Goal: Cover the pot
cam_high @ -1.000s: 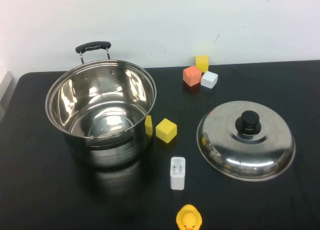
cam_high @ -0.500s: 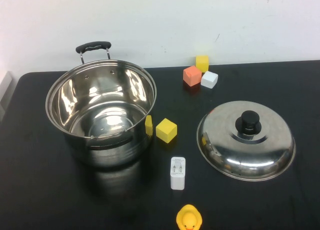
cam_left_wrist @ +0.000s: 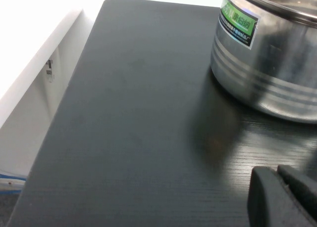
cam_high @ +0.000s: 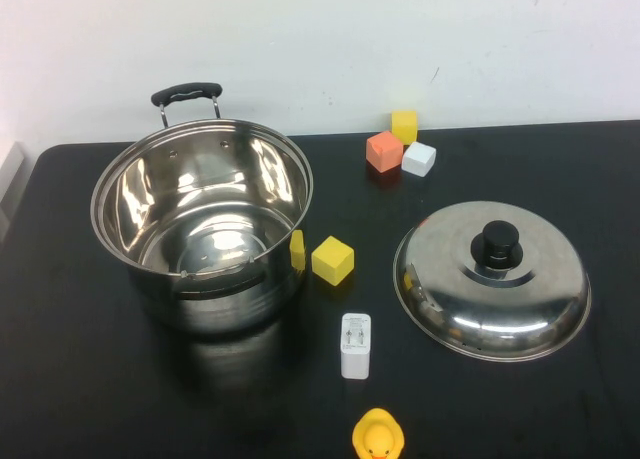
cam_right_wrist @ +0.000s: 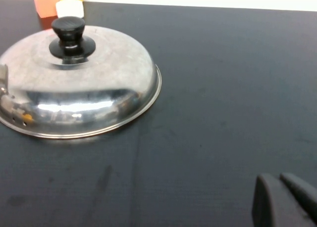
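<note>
The big shiny steel pot with a black loop handle stands open and empty on the left of the black table. Its side wall with a green label shows in the left wrist view. The domed steel lid with a black knob lies on the table to the right; it also shows in the right wrist view. My left gripper is shut and empty, low over the table near the pot's side. My right gripper is shut and empty, well short of the lid. Neither arm shows in the high view.
A yellow cube sits between pot and lid. A white charger and a yellow rubber duck lie near the front edge. Orange, yellow and white cubes stand at the back. The table's left edge drops off.
</note>
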Action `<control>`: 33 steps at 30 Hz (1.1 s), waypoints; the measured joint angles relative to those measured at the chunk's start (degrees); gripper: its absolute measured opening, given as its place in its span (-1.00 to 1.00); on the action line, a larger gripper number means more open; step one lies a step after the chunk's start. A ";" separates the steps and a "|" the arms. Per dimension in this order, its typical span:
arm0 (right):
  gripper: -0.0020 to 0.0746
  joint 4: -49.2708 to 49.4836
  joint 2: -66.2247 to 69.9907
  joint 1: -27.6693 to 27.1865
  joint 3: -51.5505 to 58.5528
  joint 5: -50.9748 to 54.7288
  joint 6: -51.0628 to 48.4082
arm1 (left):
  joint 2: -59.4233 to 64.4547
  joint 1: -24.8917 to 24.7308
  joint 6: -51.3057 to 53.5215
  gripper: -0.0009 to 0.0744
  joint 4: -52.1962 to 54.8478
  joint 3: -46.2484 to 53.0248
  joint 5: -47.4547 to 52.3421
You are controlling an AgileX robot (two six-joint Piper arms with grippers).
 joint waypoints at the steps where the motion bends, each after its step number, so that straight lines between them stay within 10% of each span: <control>1: -0.95 0.58 0.00 0.00 0.00 0.00 0.38 | 0.00 0.00 0.00 -0.98 0.00 0.00 0.00; 11: -0.95 34.09 0.00 0.00 0.37 -1.81 21.47 | 0.00 0.00 0.00 -0.98 0.00 0.00 0.00; 33: -0.95 39.99 13.13 0.00 -20.23 1.51 -41.09 | 0.00 0.00 0.00 -0.98 0.00 0.00 0.00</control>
